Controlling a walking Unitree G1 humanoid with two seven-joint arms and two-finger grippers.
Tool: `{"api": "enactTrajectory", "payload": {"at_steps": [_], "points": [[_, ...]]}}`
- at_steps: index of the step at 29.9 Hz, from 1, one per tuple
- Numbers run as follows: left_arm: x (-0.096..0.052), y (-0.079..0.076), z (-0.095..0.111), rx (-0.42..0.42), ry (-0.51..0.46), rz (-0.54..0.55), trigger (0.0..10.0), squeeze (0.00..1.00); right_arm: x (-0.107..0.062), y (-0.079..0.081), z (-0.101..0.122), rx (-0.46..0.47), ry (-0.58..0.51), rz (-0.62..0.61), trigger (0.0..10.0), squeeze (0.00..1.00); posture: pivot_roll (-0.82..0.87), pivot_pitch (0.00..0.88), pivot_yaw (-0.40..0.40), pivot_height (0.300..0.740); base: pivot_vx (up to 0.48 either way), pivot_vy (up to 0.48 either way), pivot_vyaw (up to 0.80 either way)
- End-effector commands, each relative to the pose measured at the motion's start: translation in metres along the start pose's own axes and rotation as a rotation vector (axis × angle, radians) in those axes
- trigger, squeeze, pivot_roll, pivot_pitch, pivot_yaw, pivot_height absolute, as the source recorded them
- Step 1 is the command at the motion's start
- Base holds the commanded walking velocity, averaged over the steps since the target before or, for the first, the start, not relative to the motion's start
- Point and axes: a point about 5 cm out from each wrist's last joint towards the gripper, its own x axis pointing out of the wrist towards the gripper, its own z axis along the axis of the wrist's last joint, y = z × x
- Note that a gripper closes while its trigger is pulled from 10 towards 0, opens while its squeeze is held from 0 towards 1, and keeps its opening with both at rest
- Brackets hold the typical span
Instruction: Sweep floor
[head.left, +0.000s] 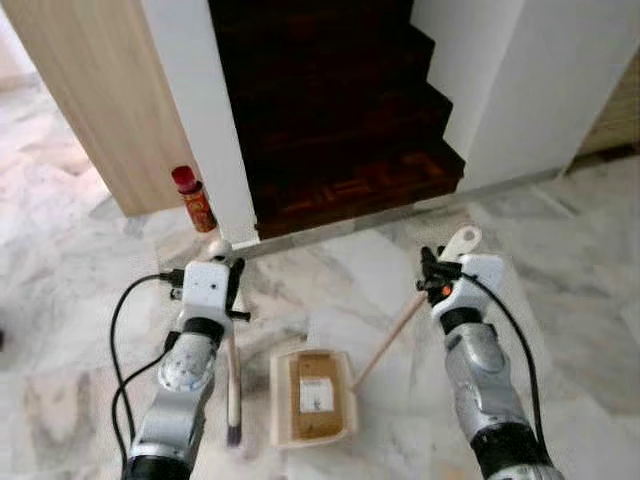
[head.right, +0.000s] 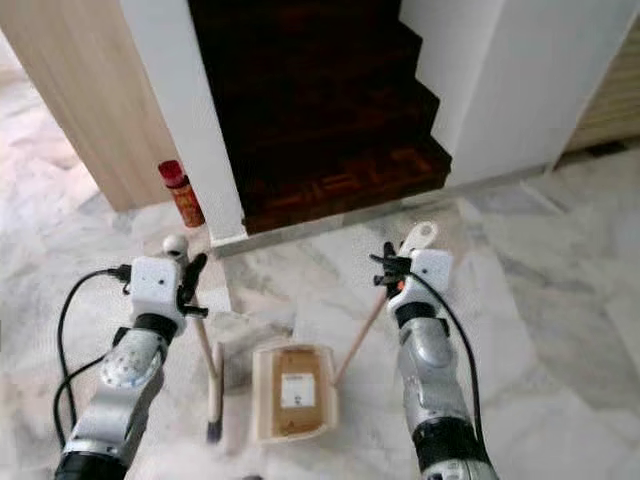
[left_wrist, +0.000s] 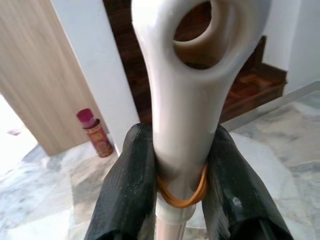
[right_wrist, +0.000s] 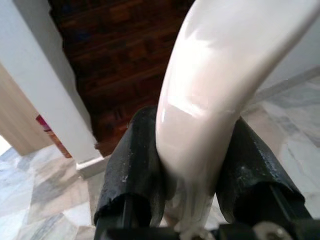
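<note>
Broom (head.left: 233, 385): lower left of centre, bristle end on the marble floor (head.left: 560, 260), left end effector (head.left: 236, 285) clenched on its white handle top.
Dustpan (head.left: 312, 396): bottom centre, flat on floor beside broom, flat brown cardboard with white label inside.
Dustpan handle: right end effector (head.left: 432, 270) clamped on its upper end.
Progress: no sweepings visible in pan; no loose dirt visible nearby.
Background: red bottle (head.left: 193, 199) by stairs (head.left: 340, 120), upper left.

The left end effector (head.left: 236, 287) gripped a broom (head.left: 233, 385); the right end effector (head.left: 430, 268) gripped the dustpan (head.left: 312, 398) handle. A red bottle (head.left: 193, 198) stood far left.
</note>
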Motion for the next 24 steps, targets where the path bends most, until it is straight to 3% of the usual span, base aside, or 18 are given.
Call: {"api": "enactTrajectory", "payload": {"at_steps": [1,4,15,24], "points": [[0.0017,0.0042,0.0103,0.006,-0.048,0.012,10.0,0.00,0.0068,0.0063,0.0149,-0.014,-0.061,0.021,10.0,0.00,0.11,0.061,0.035,0.740,0.000,0.296,0.43],[0.0016,0.0041,0.0102,0.006,-0.048,0.011,10.0,0.00,0.0071,0.0074,0.0153,-0.011,-0.063,0.026,10.0,0.00,0.11,0.059,0.035,0.740,0.000,0.300,0.64],[0.0019,0.0041,0.0106,0.002,-0.047,0.011,10.0,0.00,0.0079,0.0072,0.0148,0.012,-0.058,0.018,10.0,0.00,0.11,0.061,0.035,0.740,0.000,0.303,0.00],[0.0015,0.0047,0.0102,0.007,-0.044,0.012,10.0,0.00,0.0074,0.0059,0.0127,0.028,-0.044,0.009,10.0,0.00,0.11,0.069,0.035,0.740,0.000,0.480,0.00]]}}
